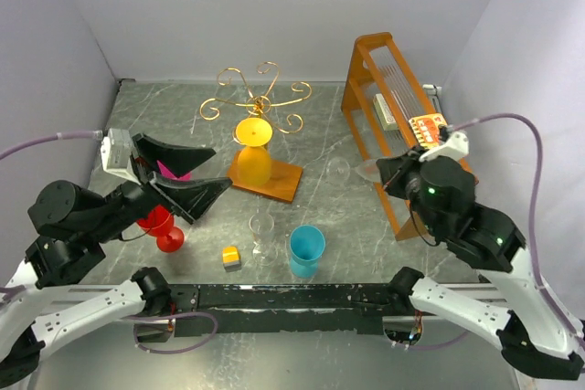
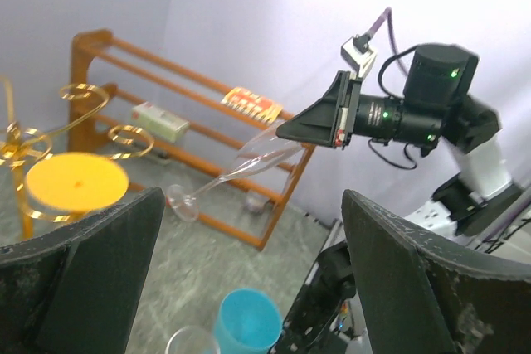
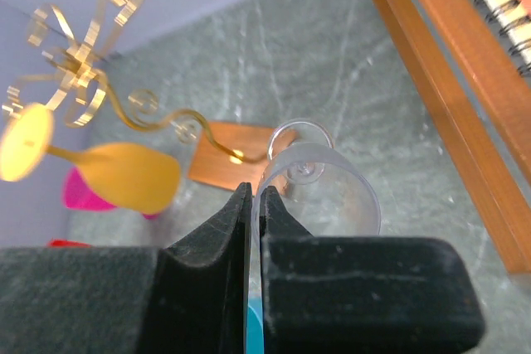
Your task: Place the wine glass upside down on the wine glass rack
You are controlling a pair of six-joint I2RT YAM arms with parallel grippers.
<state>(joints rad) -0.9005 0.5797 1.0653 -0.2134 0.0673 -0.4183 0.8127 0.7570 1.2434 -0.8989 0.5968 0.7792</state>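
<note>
A clear wine glass hangs tilted above the table, and my right gripper is shut on its rim. In the right wrist view the rim is pinched between the black fingertips. In the left wrist view the glass slants down-left from the right gripper, foot lowest. The wine glass rack, a gold wire tree on an orange-brown base, stands at centre back. A yellow glass hangs upside down on it. My left gripper is open and empty at the left.
A tall orange slatted frame stands right beside the held glass. A blue cup, a second clear glass and a yellow block sit near the front. A red glass and a pink object lie under the left arm.
</note>
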